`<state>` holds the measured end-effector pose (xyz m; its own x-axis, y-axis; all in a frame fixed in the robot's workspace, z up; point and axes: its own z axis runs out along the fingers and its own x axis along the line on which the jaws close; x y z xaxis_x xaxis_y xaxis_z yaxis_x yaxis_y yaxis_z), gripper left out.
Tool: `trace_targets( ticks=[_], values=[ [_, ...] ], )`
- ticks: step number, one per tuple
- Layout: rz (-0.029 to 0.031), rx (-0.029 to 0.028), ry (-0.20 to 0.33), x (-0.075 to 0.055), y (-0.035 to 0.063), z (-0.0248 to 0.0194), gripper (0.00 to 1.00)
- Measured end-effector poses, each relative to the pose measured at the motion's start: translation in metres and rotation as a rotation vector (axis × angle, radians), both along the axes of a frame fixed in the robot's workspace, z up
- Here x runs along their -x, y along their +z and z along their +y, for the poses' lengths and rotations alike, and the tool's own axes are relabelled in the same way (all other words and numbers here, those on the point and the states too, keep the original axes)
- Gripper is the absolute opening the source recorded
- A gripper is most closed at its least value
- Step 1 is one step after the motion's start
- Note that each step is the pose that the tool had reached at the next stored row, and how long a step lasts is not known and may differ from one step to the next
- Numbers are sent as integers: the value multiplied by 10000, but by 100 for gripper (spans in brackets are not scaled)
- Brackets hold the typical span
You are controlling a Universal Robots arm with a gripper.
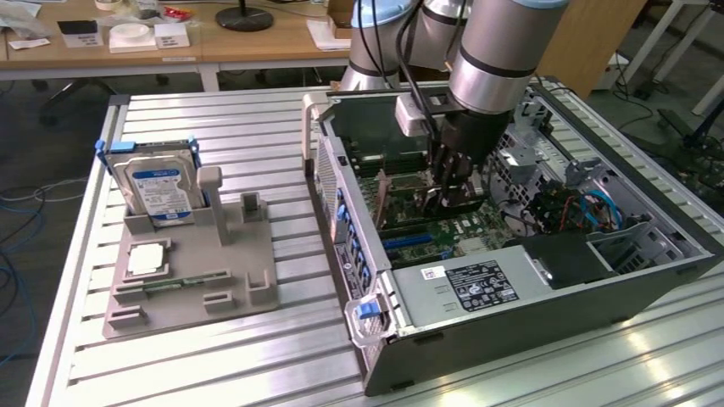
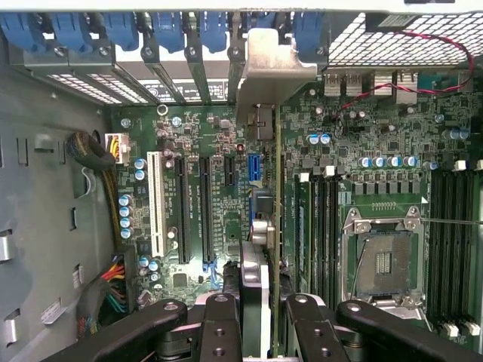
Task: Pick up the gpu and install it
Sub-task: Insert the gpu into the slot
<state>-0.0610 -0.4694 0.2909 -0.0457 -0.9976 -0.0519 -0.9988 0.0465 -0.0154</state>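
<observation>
The gripper (image 2: 259,320) is clamping the gpu (image 2: 256,249) edge-on between its two black fingers (image 2: 220,332), reaching down into the open computer case (image 1: 633,280) that is lying on its side on the ribbed metal table (image 1: 226,127). In the exterior view the gripper (image 1: 453,191) is hanging from the silver arm (image 1: 498,51) with the card (image 1: 391,199) standing upright just above the motherboard (image 1: 453,231). In the wrist view the gpu is running in a thin line from the fingers toward the back wall of the case, and its pale metal bracket (image 2: 275,72) is sitting at the rear slot openings, beside the row of blue slot clips (image 2: 166,26). Whether the card's edge is resting in a slot or just above it cannot be told.

Next to the card, black expansion slots (image 2: 185,207) and a white slot (image 2: 156,204) are lying empty on the green board. On the card's other side are the memory slots (image 2: 324,219) and the bare processor socket (image 2: 381,260). The grey power supply (image 1: 481,284) with its label is sitting at the near end of the case.

Well apart, toward the exterior view's left, a grey holder (image 1: 192,280) is standing on the table, carrying a silver hard drive (image 1: 158,191) upright, a flat processor chip (image 1: 147,257) and a narrow green memory stick (image 1: 169,284).
</observation>
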Motion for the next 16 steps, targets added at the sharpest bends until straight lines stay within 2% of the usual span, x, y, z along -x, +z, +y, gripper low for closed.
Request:
trace_targets(
  ticks=[7,11,12,15,16],
  values=[
    [-2,-3,1,-1,-7,5,28],
    [46,10,14,-1,-17,9,28],
    [48,35,20,-2,-19,9,28],
    [49,206,27,-2,-32,11,28],
    [50,231,27,-2,-41,15,28]
  ],
)
